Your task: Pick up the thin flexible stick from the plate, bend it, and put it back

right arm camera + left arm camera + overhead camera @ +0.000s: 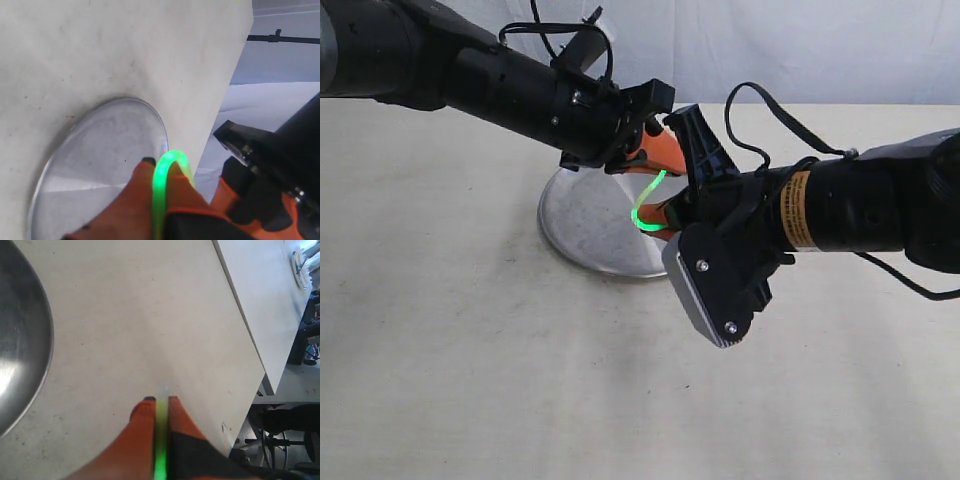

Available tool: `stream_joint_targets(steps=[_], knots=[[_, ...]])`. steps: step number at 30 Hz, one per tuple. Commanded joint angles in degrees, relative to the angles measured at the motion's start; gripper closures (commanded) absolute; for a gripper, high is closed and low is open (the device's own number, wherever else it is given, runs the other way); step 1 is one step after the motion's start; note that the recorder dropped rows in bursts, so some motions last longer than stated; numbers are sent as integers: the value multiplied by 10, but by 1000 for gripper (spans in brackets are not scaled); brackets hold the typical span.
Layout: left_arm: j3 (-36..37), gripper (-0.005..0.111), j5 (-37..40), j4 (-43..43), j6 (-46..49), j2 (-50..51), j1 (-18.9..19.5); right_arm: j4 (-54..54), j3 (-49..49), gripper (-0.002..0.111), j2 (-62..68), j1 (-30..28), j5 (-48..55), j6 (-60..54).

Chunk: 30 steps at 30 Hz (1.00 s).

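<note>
**Item 1: thin flexible stick** (648, 200). Glowing green, bowed into a tight arc. Off the plate, held in the air over its right part. Spans btwn both end effectors. Far, upper end is in the left one; near, lower end is in the right one. The bow bulges to the left.

**Item 2: left end effector** (645, 140). Orange fingers clamped on the stick. Left wrist view: the stick runs along the seam btwn the fingers, w/ a pale tip poking just past them.

**Item 3: right end effector** (670, 212). Also closed on the stick. Right wrist view: the green loop curls out past the fingertips. It sits near the left unit, just beside it.

**Item 4: plate** (590, 225). Shiny silver, flat on the bench (470, 350), directly below and slightly left of the pair.

**Key relation.** The line btwn the two held ends runs far-to-near. The plate lies straight down from both. The right unit is lower, so nearer the dish. Clearance is hard to read from these views; prob. no contact yet.

**Est. status.** Bend looks made; return to the plate not yet done. The next move calls for a descent w/ both ends kept inside the rim. Risk: the stick may spring straight on release and hop off the dish.
</note>
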Motion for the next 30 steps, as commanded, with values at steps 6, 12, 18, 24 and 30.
stream_joint_targets(steps=[6, 12, 18, 24, 30], knots=[[3, 107, 31, -15, -2, 13, -27, 23, -3, 108, -5, 3, 17, -5], [3, 107, 48, -33, -2, 13, -27, 30, -3, 108, -5, 3, 27, -5], [3, 107, 59, -46, -2, 13, -27, 56, -3, 108, -5, 3, 43, -5], [3, 107, 61, -50, -2, 13, -27, 97, -3, 108, -5, 3, 45, -5], [3, 107, 61, -52, -2, 13, -27, 165, -3, 108, -5, 3, 63, -5]])
